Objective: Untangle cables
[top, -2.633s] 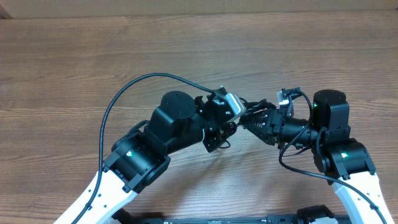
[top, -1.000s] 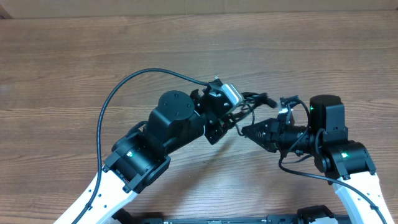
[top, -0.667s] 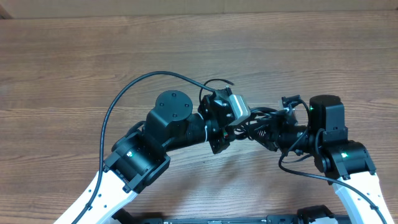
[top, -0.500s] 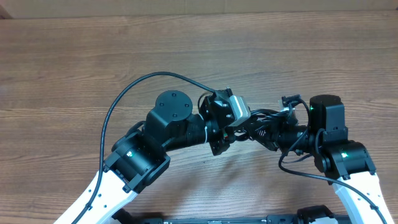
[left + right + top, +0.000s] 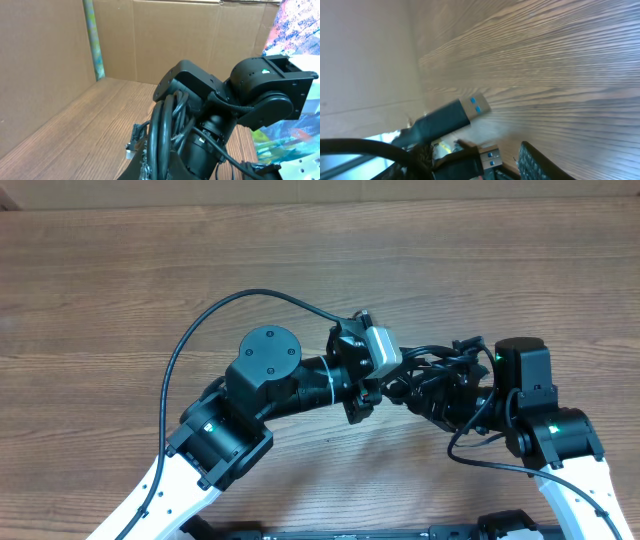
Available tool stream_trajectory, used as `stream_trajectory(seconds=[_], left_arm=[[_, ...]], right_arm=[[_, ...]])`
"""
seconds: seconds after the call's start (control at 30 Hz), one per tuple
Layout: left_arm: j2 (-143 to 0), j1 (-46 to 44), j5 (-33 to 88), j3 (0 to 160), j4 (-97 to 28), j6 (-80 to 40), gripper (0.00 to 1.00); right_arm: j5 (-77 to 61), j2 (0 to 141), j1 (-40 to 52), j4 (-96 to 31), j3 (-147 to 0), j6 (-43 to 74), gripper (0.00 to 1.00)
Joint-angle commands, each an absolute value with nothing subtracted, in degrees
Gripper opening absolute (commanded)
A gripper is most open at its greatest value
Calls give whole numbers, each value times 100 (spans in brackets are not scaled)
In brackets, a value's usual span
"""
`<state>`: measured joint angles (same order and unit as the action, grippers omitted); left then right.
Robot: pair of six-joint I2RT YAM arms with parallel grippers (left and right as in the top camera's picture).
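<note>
A: Both arms are meeting over the middle of the wooden table (image 5: 450,270), hands nearly nose to nose.

B: And the cables (image 5: 432,362) are right between them, a bunched black tangle held up off the wood, draped across the top of the right hand (image 5: 410,388).

A: The left hand (image 5: 368,385) is clamped tight. Its wrist view shows the black loops rising straight out of its grip and filling the centre of the frame.

B: There's a small silvery plug (image 5: 131,146) dangling at the left of those loops, with the right arm (image 5: 260,92) looming close behind them and a cardboard wall (image 5: 175,40) behind that.

A: What about the right hand?

B: Hard to see. From above, the tangle hides its tips. Its own camera catches one dark finger (image 5: 535,160) at the bottom edge, and the other is lost behind the cords. But it's partly spread, not gripping.

A: That camera gives a good look at the connectors, though.

B: It does. One USB plug (image 5: 474,107) with a blue insert pokes out over the wood grain, and a second USB plug (image 5: 490,155) sits just below it, close beside that finger. Whether it touches, I can't say.
</note>
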<state>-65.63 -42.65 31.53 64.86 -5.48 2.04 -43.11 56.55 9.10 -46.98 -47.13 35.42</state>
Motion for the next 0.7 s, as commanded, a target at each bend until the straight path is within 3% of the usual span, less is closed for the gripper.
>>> stream_trajectory(seconds=[0.0,0.3,0.4,0.57,0.67], left_arm=[[-6386,-4233,3234,6617,-399,108,4],[-5953,-3820,2899,6617,-454,108,4],[-5778,-3566,2897,6617,-572,108,4],[-5505,-3201,2897,6617,-847,108,4],[-5341,-2995,2897,6617,-1024,108,4]], right_arm=[[-3632,5736,932,-4818,-4722,3398,54],[-2971,6053,932,-5159,-4722,3395,57],[-2954,6123,930,-5157,-4722,3395,67],[-2891,6158,932,-5157,-4722,3395,95],[-2783,6158,930,-5162,-4722,3395,100]])
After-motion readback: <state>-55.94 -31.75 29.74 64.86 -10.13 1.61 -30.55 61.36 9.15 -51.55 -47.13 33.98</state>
